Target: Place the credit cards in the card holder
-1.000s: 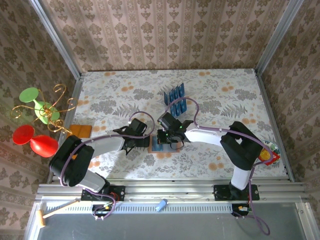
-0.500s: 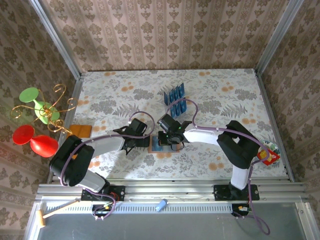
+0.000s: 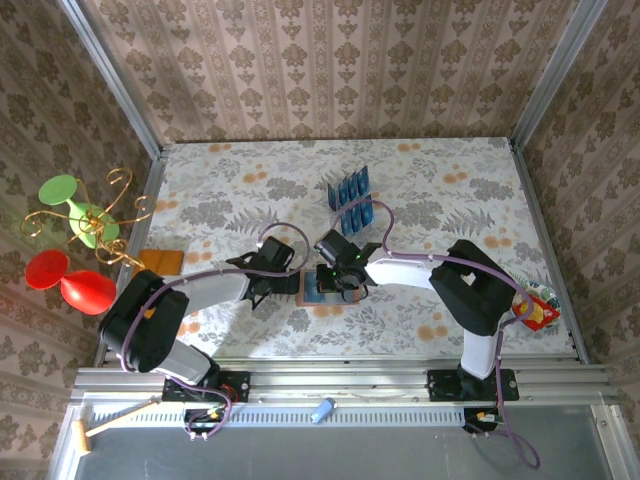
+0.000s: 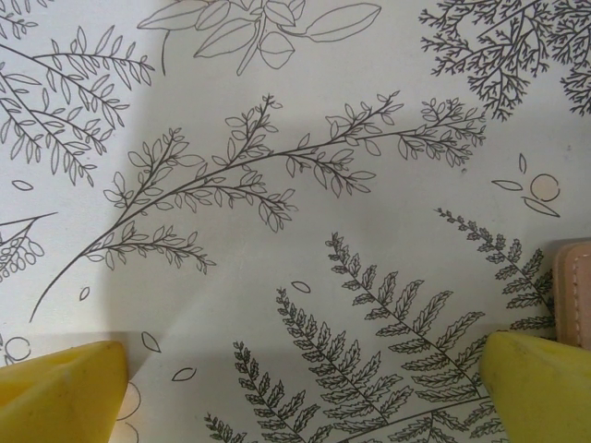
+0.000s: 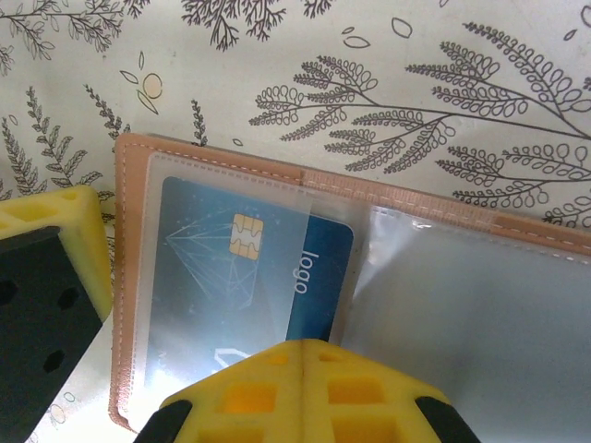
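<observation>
The card holder point(image 5: 443, 221) lies open and flat on the patterned table, tan rim up, clear pockets showing. One blue credit card point(image 5: 245, 268) sits mostly inside its left pocket, the right end still sticking out. My right gripper point(image 5: 305, 355) is shut, fingertips pressed together at that card's near edge with nothing between them. From above, the right gripper point(image 3: 340, 272) hangs over the card holder point(image 3: 305, 293). My left gripper point(image 4: 305, 397) stands open just left of it, low over bare table; the holder's edge point(image 4: 572, 291) touches its right fingertip point(image 4: 540, 383). More credit cards point(image 3: 349, 187) stand behind.
A clear slotted rack point(image 3: 360, 213) holding the blue cards stands just behind the grippers. A flat orange-brown square point(image 3: 160, 262) lies at the table's left edge. Red and green vases on a gold stand point(image 3: 75, 285) sit in front of the left wall. A red object point(image 3: 537, 312) lies at the right edge.
The right arm's elbow has drifted slightly left. Both grippers stay where they were by the card holder.
</observation>
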You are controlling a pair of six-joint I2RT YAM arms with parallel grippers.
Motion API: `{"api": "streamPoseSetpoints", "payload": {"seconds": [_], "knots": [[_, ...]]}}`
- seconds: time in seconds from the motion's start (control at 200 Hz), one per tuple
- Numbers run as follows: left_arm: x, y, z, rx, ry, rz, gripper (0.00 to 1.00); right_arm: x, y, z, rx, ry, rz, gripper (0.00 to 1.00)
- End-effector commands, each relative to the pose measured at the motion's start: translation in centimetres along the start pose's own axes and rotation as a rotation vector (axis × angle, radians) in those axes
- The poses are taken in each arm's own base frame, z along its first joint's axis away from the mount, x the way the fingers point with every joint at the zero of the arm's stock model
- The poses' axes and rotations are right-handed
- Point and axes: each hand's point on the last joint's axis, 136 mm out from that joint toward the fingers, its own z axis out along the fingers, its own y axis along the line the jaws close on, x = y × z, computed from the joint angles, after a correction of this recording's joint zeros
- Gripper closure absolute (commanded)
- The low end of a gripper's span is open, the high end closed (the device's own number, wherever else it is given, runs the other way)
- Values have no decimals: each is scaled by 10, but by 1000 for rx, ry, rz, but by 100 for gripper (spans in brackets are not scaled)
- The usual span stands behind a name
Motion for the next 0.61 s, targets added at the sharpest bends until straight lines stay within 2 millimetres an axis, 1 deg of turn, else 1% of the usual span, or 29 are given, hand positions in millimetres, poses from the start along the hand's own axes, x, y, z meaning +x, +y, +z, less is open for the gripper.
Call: {"api": "streamPoseSetpoints", "payload": {"seconds": [0.0, 0.485, 0.6], "knots": [[18, -6, 13, 28, 68, 25, 0, 6, -6, 8, 31, 28, 6, 100], [19, -9, 15, 37, 66, 29, 0, 2, 12, 11, -18, 32, 1, 100], [20, -9, 15, 37, 66, 29, 0, 1, 14, 11, -26, 33, 6, 100]]}}
